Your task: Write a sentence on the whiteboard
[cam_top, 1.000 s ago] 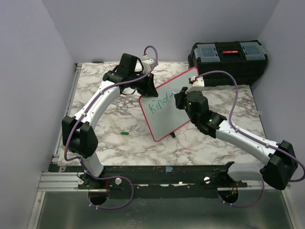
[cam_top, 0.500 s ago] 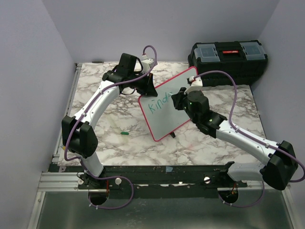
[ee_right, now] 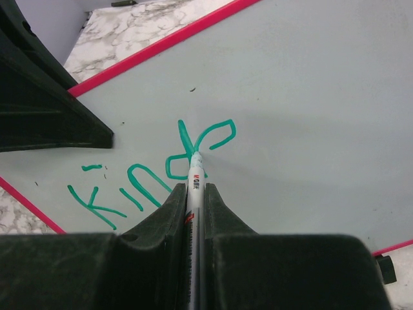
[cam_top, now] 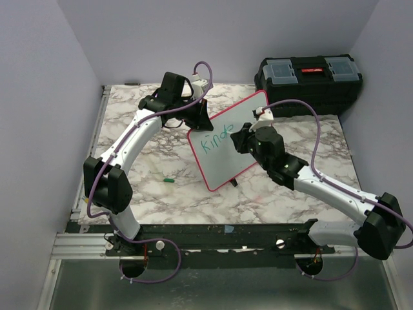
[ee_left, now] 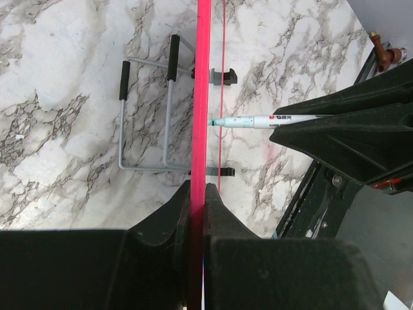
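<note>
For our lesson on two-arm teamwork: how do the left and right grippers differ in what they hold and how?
The left gripper clamps the whiteboard's red rim; the right gripper clamps a marker. The left holds the board tilted up; the right sets the marker tip against its face, at the green lettering. Both have fingers shut on something.

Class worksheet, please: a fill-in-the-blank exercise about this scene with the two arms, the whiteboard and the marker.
1. Of the left hand and the right hand, the one clamping the rim of the whiteboard is the ____ one.
2. The marker in the right hand writes in ____ ink.
3. The sentence on the whiteboard starts with the capital letter ____.
4. The toolbox in the far corner is ____ in colour.
Missing words: left; green; K; black.
</note>
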Controlling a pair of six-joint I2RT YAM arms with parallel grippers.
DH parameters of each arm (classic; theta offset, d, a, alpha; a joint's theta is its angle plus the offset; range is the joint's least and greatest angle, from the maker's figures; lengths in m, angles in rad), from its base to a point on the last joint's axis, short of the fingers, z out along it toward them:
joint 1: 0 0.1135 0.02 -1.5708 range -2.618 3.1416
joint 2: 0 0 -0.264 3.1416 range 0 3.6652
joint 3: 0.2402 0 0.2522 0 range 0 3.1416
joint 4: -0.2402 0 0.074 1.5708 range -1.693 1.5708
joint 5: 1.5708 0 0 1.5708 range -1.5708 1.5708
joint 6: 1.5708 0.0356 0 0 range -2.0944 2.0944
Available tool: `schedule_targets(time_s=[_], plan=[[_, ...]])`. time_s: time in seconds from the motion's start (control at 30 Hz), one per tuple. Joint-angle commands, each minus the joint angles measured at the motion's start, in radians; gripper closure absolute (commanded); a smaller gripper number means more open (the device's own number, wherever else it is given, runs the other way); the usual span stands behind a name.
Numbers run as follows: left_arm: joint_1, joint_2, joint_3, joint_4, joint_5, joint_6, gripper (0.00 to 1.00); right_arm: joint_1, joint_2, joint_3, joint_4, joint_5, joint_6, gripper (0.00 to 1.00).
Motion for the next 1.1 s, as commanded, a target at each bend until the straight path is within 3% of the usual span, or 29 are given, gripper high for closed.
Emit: schedule_targets(time_s=[0.0, 0.77, 1.07], plan=[[-0.01, -0.037, 0.023, 0.015, -0.05, 0.055, 1.0, 0.002, 0.006, -0.04, -0.052, -0.029, 0.014, 0.99], [-0.012, -0.038, 0.02, 0.014, -0.052, 0.055, 1.0, 0.002, -0.026, 0.013, -0.148, 0.181, -0.015, 0.99], [-0.012, -0.04, 0.019, 0.014, -0.054, 0.055, 1.0, 0.002, -0.097, 0.038, -0.089, 0.196, -0.042, 0.99]])
